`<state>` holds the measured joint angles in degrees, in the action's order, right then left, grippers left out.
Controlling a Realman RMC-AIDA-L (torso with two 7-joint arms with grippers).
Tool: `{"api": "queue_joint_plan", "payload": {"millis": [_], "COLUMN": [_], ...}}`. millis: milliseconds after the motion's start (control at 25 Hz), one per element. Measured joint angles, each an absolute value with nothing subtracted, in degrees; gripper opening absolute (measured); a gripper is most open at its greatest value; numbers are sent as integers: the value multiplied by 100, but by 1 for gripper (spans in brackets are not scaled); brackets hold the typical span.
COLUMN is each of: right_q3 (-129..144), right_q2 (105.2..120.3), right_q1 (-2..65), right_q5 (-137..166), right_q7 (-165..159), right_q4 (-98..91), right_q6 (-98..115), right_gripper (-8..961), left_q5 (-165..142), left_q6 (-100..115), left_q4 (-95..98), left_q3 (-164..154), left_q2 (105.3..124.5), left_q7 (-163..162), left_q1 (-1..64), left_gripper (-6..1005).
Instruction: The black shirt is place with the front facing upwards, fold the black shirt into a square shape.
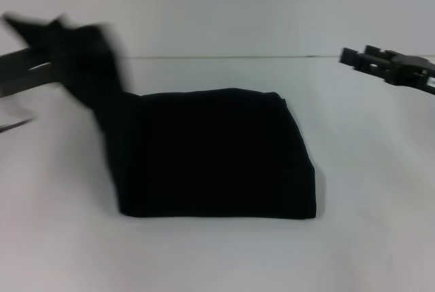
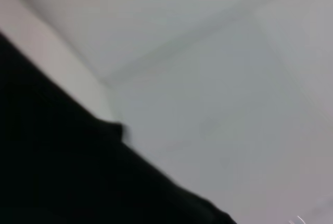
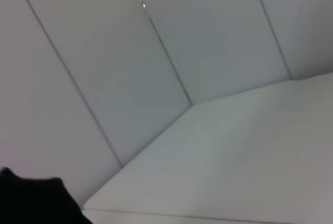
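One black shirt, left end raised

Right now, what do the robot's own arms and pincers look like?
Both are dark and rigid. The right pincer is black and blocky, with stepped, angular links and a pale patch near the frame's edge. The left pincer is mostly lost in blur: only a flat dark grey bar with a light streak shows, and a thin dark line beneath it, perhaps a cable. No markings are readable.
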<state>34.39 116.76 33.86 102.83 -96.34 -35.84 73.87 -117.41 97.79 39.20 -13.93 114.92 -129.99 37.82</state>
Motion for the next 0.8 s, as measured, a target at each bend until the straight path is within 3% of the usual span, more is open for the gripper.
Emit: {"api": "queue_joint_plan", "payload": {"millis": [40,160,240,480,680,800], "right_q3": [3352,3029,2810,2414,2382,2399], "right_q2": [11629,11455,11323,11041,10989,10997], "right_q1": [3310,3059,2892,2548,2498,2541], "right_q5": [10283,10282,10282,10306,10319,10325], "right_q7": [-9621,-9606,-9597,-9536,-9507,-9499], "right_q4": [-3593,-3608,-3615,-3618,-3621,-3604], "right_q6": [7473,7904,8164,8434,8374,8254], "right_gripper": [858,858,858,857,855,854], "left_q5": [-11721,-11715,-11622,-10783,-10624,-10627], "left_q6": [9706,9187,8577,6796,6324,6338], "left_q4": [3909,3738,3321,1003,239,-9], "left_q3": [-1571,-2197,-2673,-2949,-2942,-2940], "left_q2": [11741,12212,12401,12451,12472,12474], "left_q7": [-12902,-12658,-12440,-10812,-9994,-9726], "left_q1": [4144,4780,5046,5511,5524,5494], "left_gripper": [29,29,30,32,33,133]}}
